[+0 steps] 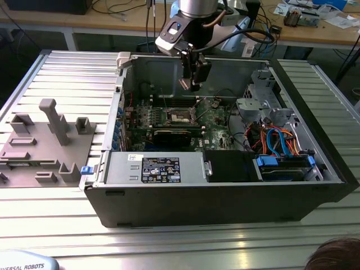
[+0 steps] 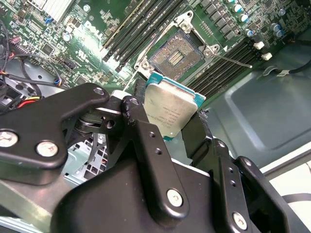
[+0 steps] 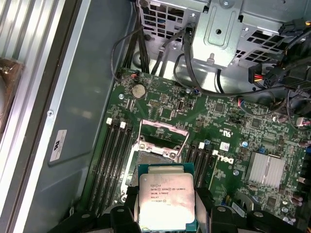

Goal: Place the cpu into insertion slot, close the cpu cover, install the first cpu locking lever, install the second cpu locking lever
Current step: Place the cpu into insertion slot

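- gripper (image 1: 193,84) is clamped on the cpu (image 3: 166,196), fingers (image 2: 138,121) pinching two opposite edges, silver lid facing both wrist cameras
- cpu sits between the fingertips, up in the air and touching nothing else
- step in hand, by my read: the first one, cpu into the insertion slot (image 2: 176,56); the other three not started
- slot is below and just ahead of the fingertips on the green motherboard (image 3: 218,126), contact field bare, nothing seated in it
- cpu cover (image 3: 160,142) stands swung up at the far side of the slot from the gripper, so the way in looks free
- one locking lever (image 2: 232,60) is unlatched, angled out beside the slot
- seating calls for the chip square and level over the slot, corners matched, gentle drop, no sideways drag across the contacts
- risk: a tilted chip catching the slot frame
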You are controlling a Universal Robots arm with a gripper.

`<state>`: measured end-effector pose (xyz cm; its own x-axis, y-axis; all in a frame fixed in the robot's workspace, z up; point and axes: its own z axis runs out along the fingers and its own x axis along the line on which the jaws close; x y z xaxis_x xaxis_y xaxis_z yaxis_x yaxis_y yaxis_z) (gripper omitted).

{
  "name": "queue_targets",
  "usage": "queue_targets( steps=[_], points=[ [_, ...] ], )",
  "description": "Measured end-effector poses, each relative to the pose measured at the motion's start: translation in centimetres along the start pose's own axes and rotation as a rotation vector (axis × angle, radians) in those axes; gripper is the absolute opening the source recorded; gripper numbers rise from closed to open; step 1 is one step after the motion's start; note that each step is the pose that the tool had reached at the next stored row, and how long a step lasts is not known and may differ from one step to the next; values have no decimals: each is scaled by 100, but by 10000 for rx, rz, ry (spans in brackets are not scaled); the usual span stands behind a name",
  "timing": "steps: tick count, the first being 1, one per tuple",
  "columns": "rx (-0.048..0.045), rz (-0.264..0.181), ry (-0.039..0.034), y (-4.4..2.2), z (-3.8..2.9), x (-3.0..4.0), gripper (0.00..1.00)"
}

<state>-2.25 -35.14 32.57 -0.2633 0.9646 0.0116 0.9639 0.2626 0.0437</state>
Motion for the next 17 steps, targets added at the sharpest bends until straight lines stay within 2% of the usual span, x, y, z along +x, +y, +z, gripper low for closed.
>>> queue_targets(
  steps=[17],
  points=[
    [-4,329,-14,0,4,0,55]
  ],
)
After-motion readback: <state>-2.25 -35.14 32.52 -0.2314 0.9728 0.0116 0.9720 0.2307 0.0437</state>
